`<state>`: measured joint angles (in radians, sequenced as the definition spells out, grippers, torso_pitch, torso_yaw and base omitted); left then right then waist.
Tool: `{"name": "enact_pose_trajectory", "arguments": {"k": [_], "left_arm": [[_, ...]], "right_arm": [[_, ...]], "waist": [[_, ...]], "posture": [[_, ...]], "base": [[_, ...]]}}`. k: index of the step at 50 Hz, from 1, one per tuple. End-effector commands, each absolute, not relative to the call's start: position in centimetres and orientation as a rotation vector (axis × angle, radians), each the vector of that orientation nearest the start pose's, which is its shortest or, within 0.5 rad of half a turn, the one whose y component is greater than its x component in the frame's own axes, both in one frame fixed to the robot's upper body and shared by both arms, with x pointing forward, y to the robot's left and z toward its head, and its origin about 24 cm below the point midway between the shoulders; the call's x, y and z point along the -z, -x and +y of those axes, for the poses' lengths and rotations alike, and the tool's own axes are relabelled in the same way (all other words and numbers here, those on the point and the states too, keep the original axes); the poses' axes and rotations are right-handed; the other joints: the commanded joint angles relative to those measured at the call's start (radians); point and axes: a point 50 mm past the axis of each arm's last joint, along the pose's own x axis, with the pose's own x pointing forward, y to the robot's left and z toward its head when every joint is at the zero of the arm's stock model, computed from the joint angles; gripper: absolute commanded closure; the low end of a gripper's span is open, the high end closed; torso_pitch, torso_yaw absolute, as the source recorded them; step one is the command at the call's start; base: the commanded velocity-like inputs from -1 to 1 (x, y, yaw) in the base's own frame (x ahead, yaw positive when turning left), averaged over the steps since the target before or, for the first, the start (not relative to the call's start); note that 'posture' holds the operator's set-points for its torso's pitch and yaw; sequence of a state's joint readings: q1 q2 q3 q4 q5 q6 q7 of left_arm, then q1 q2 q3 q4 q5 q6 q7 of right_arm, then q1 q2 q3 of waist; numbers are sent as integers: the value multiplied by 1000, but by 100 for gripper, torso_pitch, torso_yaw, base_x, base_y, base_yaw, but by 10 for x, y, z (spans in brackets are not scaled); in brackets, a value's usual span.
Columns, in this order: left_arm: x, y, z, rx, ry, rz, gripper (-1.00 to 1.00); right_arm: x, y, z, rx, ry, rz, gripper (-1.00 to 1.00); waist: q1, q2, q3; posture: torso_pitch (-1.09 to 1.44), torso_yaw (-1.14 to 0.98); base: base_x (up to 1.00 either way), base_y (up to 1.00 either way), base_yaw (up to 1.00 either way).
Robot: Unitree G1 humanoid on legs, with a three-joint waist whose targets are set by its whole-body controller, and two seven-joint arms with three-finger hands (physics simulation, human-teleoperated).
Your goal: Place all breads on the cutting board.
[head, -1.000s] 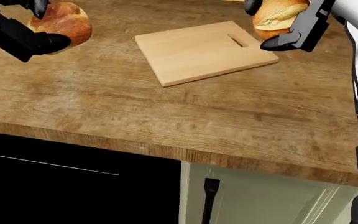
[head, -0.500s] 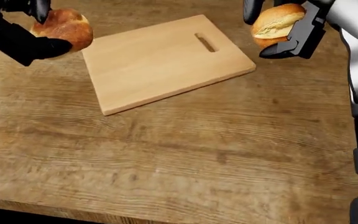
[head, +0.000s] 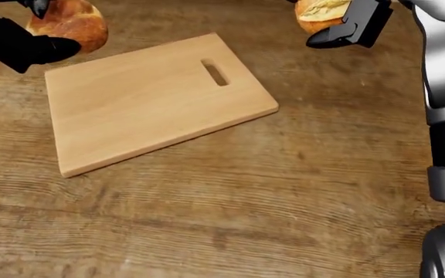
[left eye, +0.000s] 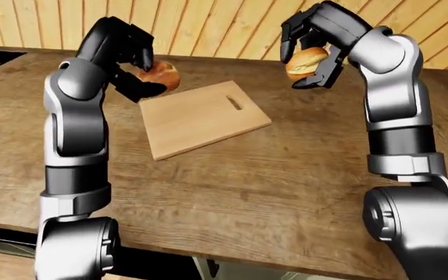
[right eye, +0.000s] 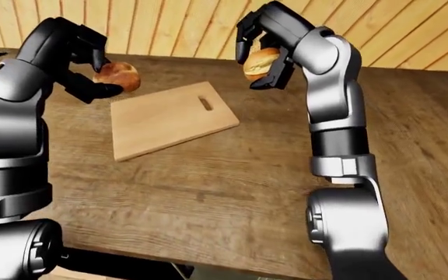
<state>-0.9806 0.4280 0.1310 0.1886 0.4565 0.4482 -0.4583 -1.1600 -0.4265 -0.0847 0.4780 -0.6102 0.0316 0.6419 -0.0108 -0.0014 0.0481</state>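
1. Brown wood-grain countertop [head: 284, 202]: fills the head view, nothing lying on it apart from the board as far as these views reach.
2. Pale rectangular wooden cutting board with a slot handle [head: 153, 98]: lies flat on the counter, bare top, no bread on it. So nothing is placed yet; task not done.
3. Left hand [left eye: 134, 64], black three-finger hand on a grey arm: fingers clenched round the round golden-brown crusty bread roll [left eye: 160, 76]. The roll is held up in the air at the board's left far corner, just beside or barely over the edge; cannot tell which. Not touching the board.
4. Right hand [left eye: 311, 49], same build: fingers wrapped round the lighter split-top bread bun [left eye: 306, 60]. The bun is raised well above the counter, off to the right of the board's handle end, apart from it.
5. Progress judgement: both breads are picked up and carried near the board, so grasping looks finished. Left to do: bring each roll down over the board and let go, two placements.
6. No other bread shows in any view, but the counter beyond the frames is not visible, so cannot say whether these two are all.
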Motion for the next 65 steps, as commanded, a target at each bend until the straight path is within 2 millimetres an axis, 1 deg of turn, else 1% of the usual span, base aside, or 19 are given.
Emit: {"name": "enact_pose_trajectory", "arguments": {"k": [1,6,11,15,21,29,43,56,61,63,65], "left_arm": [[-317,-354,202,-19,-727,-317,100],[-316,-354,204,-22,-726,-315,100],[-317,-354,206,-23,-725,-316,100],[-317,-354,206,-22,-726,-315,100],[-316,-354,208,-24,-723,-315,100],[-314,-355,210,-25,-722,-314,100],[-311,-356,210,-24,-720,-311,100],[-309,-356,215,-30,-716,-310,100],[-309,-357,215,-30,-716,-309,100],[-309,-356,215,-29,-717,-309,100],[-309,-356,216,-31,-717,-308,100]], "right_arm": [[-338,-374,-164,-236,1047,-420,100],[-344,-377,-152,-248,1041,-436,100],[-343,-383,-132,-281,1027,-452,100],[-336,-386,-119,-312,1010,-455,100],[-318,-391,-91,-373,985,-460,100],[-305,-397,-72,-409,988,-451,100],[-285,-408,-48,-418,952,-446,100],[-270,-410,-33,-444,967,-428,100],[-267,-410,-32,-451,970,-423,94],[-266,-410,-31,-455,969,-420,80],[-264,-410,-31,-458,972,-417,76]], "waist": [[1,1,-35],[1,1,-32],[1,5,-28],[0,8,-26],[-1,13,-25],[0,20,-25],[1,27,-33],[3,31,-39],[3,31,-40],[4,31,-41],[4,31,-41]], "posture": [[0,0],[0,0],[0,0],[0,0],[0,0],[0,0],[0,0],[0,0],[0,0],[0,0],[0,0]], "base": [[0,0,0],[0,0,0],[0,0,0],[0,0,0],[0,0,0],[0,0,0],[0,0,0],[0,0,0],[0,0,0],[0,0,0],[0,0,0]]}}
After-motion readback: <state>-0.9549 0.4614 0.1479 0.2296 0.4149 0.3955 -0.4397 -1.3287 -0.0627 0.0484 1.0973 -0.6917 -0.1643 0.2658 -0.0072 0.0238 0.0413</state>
